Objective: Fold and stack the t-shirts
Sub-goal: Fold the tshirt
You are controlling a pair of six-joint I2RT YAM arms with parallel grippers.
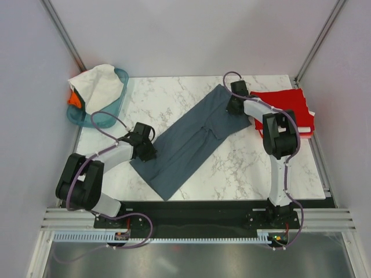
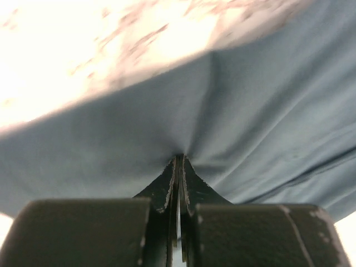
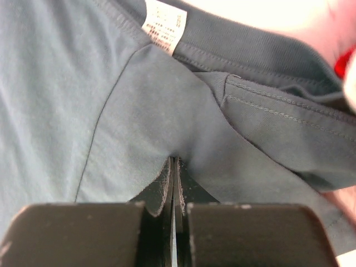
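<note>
Left jaws pinched shut on the near-left edge of the blue-grey t-shirt (image 1: 191, 142), which lies diagonally mid-counter. Right jaws clamped tight on its far collar end. Light, limp cloth that likely sags, so grip edges and corners. Red t-shirt (image 1: 287, 104) sits folded far right.

Robotics lab test cell: left arm (image 1: 110, 156) and right arm (image 1: 278, 136) bolted at a marble-look table (image 1: 249, 168), enclosed by white walls (image 1: 174, 35) and aluminium rails (image 1: 58, 217).
</note>
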